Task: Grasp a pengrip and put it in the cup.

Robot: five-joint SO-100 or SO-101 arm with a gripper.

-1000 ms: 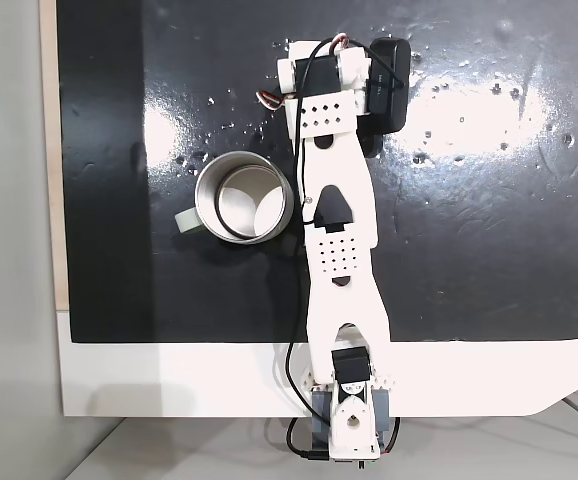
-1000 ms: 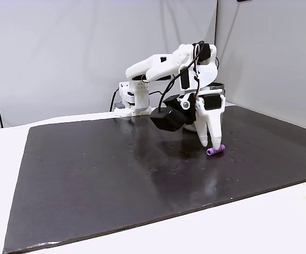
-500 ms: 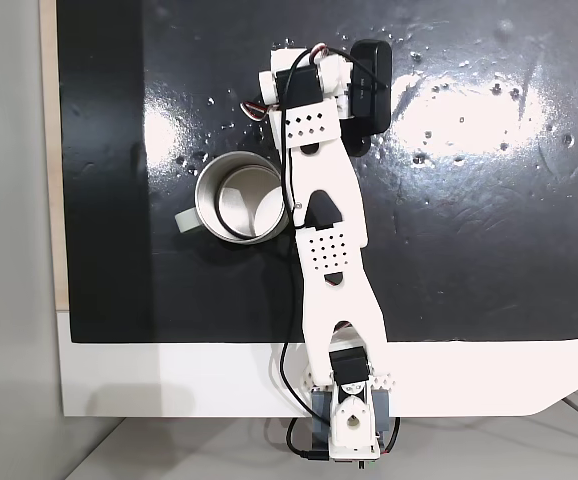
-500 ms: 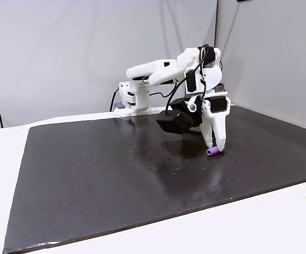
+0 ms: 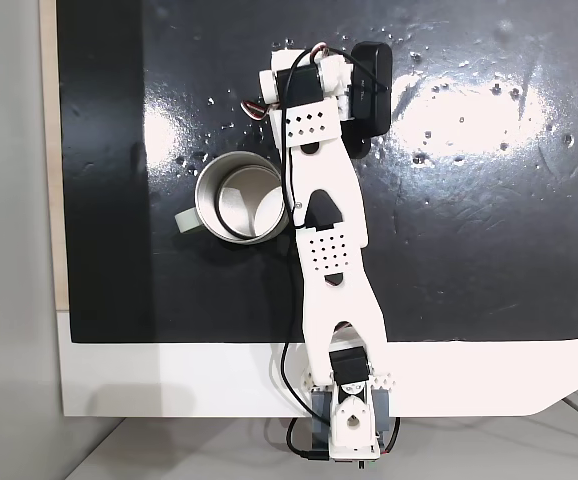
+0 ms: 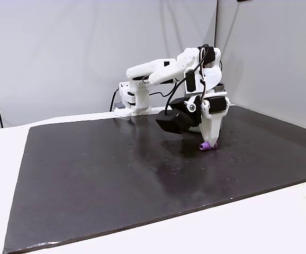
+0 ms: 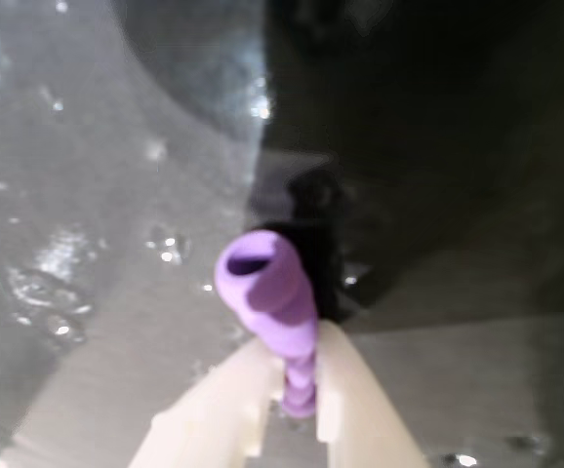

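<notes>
The lilac ribbed pengrip (image 7: 265, 283) is pinched at its lower end between my white fingers (image 7: 333, 375), its open end pointing away from them. In the side fixed view my gripper (image 6: 208, 143) points straight down at the black mat, shut on the pengrip (image 6: 205, 146), which sits at or just above the surface. From above, the white cup (image 5: 241, 196) stands upright with its handle to the left, just left of my forearm (image 5: 324, 215). There the wrist (image 5: 304, 90) covers the fingers and the pengrip.
A glossy black mat (image 5: 469, 220) covers most of the white table (image 5: 169, 375). The black wrist camera box (image 6: 174, 120) hangs beside the gripper. My base (image 5: 347, 420) is clamped at the table's near edge. Open mat lies to the right of the arm.
The arm swung slightly left in the top view. The fingers closed around the pengrip, which lay loose on its side by the fingertip and now sticks out from between them.
</notes>
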